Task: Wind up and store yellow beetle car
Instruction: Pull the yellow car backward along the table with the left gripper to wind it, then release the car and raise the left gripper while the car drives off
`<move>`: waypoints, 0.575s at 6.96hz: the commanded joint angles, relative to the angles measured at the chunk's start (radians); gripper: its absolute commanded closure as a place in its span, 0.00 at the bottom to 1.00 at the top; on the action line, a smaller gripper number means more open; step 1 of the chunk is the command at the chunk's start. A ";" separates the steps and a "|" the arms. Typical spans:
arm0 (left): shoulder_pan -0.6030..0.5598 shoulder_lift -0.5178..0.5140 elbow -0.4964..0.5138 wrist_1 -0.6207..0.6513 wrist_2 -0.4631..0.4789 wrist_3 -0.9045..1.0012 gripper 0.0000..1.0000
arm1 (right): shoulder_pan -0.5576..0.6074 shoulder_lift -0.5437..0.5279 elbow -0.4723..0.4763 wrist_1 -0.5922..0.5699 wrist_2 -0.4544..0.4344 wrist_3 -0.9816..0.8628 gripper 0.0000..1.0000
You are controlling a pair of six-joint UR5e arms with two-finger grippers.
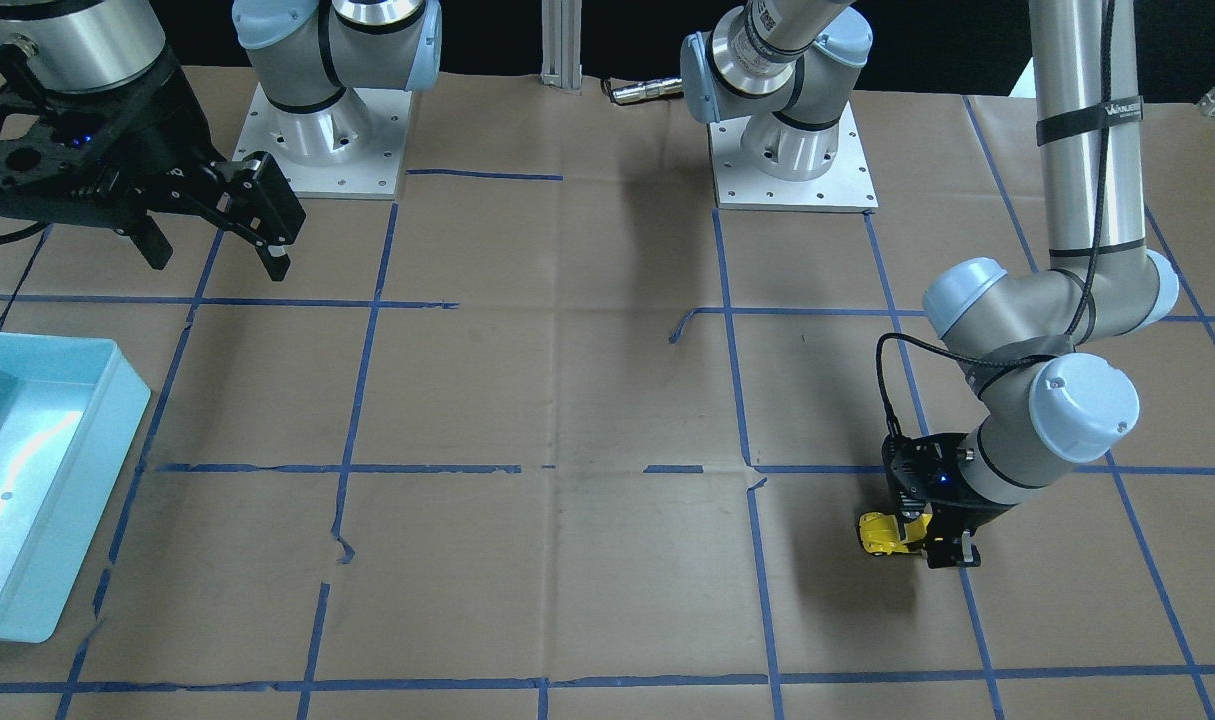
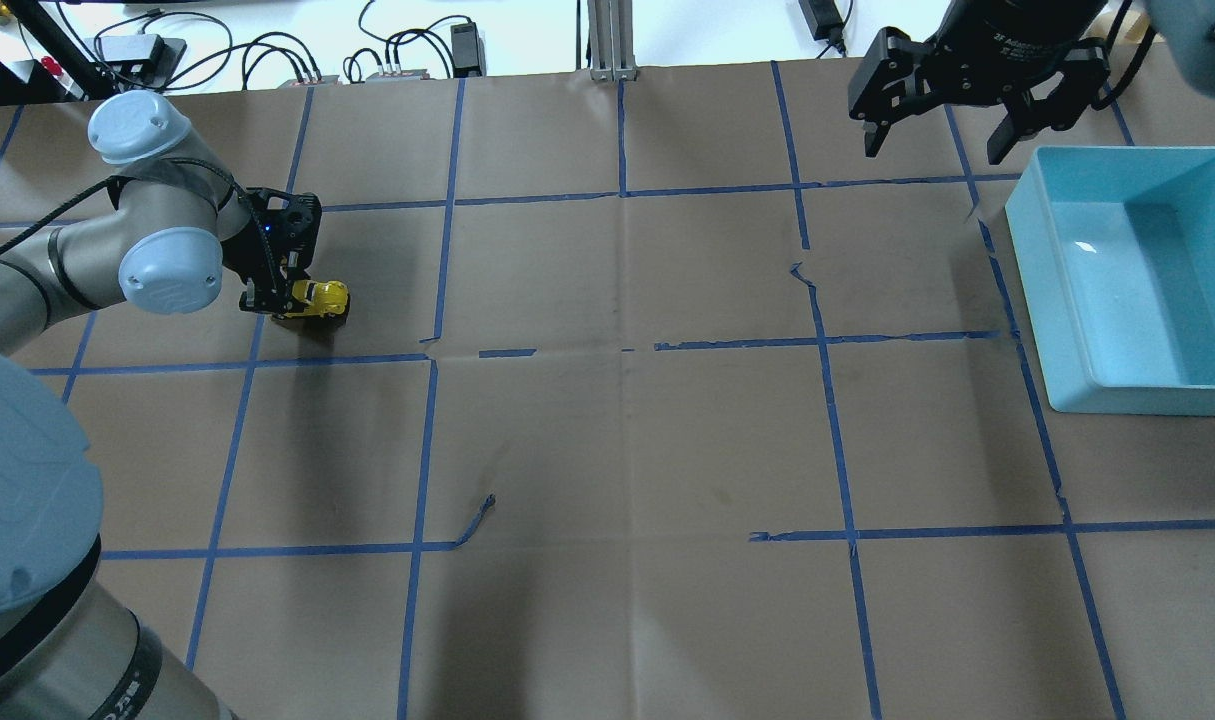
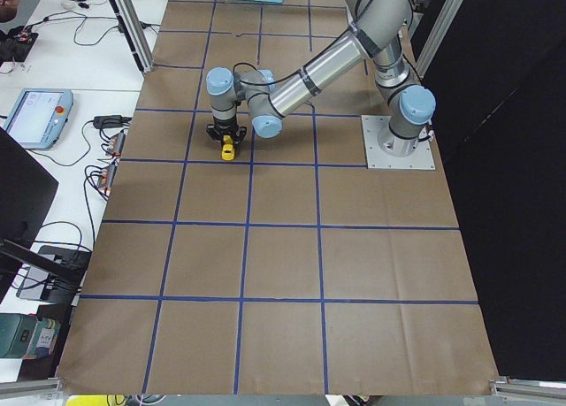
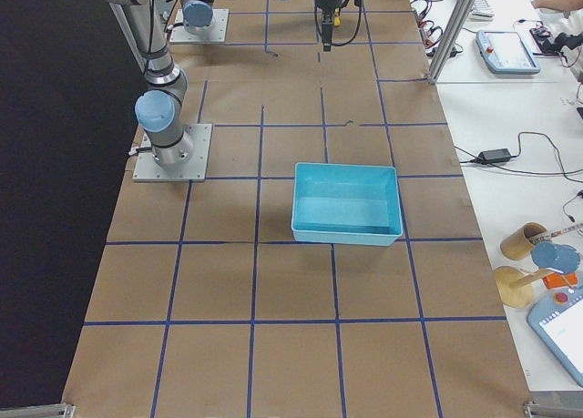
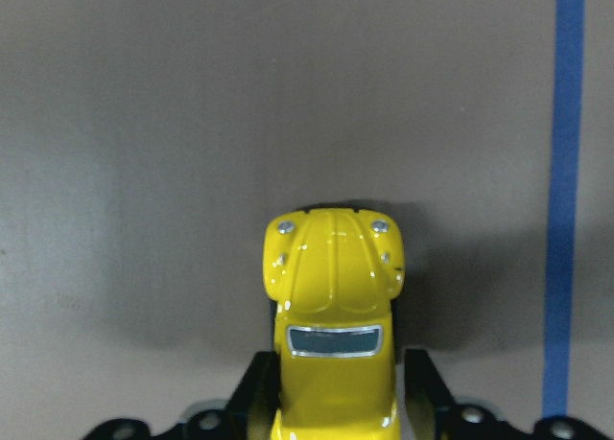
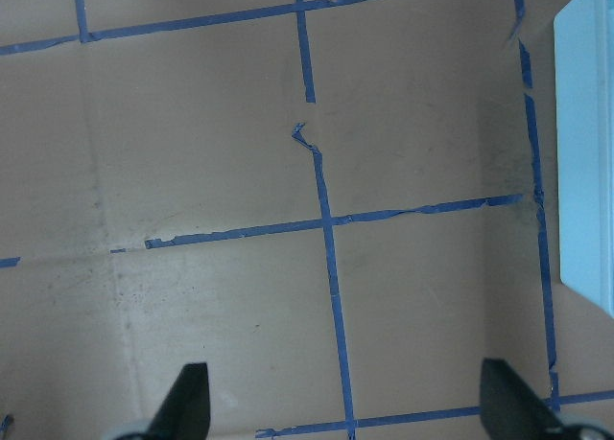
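Yellow beetle car (image 5: 333, 301): glossy, rounded hood, two small chrome headlights, dark windscreen. It is toward the table's left end, nearer the far edge. Left gripper (image 2: 289, 300) is opening around its rear flanks. Right gripper (image 2: 934, 148) is spread wide, raised near the far edge beside the teal bin (image 2: 1147, 400).

Brown paper cover (image 2: 617, 450) w/ blue tape grid (image 2: 537, 198); teach pendant (image 3: 37, 116) alongside.

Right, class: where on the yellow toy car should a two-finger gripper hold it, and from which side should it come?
Likely the cabin's two sides, from above. The car sits upright on the table; its bonnet and roof are rounded, while its narrow body fits between the fingers, as the left gripper straddling it shows.
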 commanded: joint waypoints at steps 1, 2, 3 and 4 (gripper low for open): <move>-0.014 0.027 0.008 -0.016 0.002 -0.037 0.00 | 0.000 0.001 0.001 0.001 0.000 0.002 0.00; -0.020 0.054 0.025 -0.078 -0.004 -0.088 0.00 | 0.000 0.002 0.003 0.001 0.000 0.002 0.00; -0.055 0.111 0.030 -0.138 -0.004 -0.173 0.00 | 0.000 0.002 0.004 0.001 0.000 0.002 0.00; -0.106 0.171 0.042 -0.207 -0.001 -0.372 0.00 | 0.000 0.002 0.004 0.000 0.000 0.002 0.00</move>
